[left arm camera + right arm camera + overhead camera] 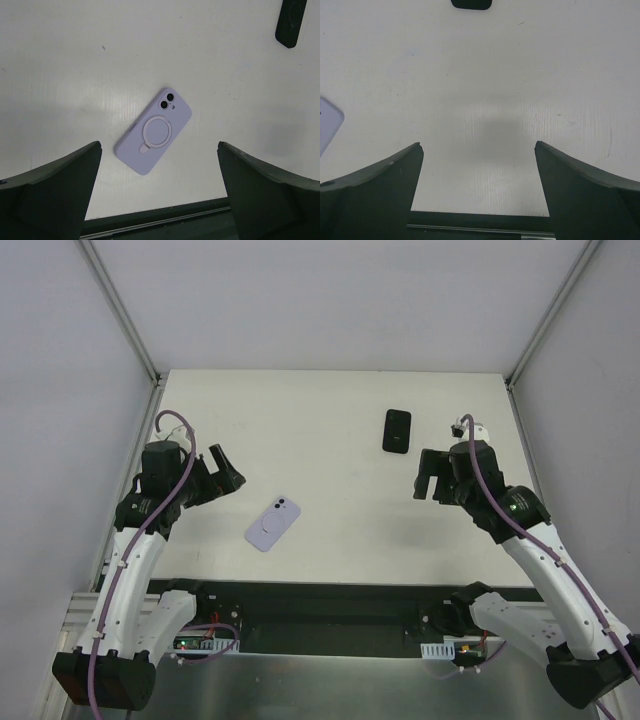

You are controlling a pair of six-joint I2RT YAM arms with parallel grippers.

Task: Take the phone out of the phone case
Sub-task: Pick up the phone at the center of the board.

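Left pincer (224, 474) fingers apart, lilac phone case (273, 523) just ahead on table (330, 420), right pincer (431, 480) fingers apart, black device (397, 430) beyond it

The left arm (135, 550) rises from its base at the near left, bends at the elbow and points the left gripper (227, 472) inward toward the middle, jaws spread wide. The right arm (545, 550) mirrors it from the near right, with the right gripper (424, 480) aimed inward, jaws likewise wide apart. In each wrist view the dark fingers (55, 195) fill the lower corners, a broad gap between them.
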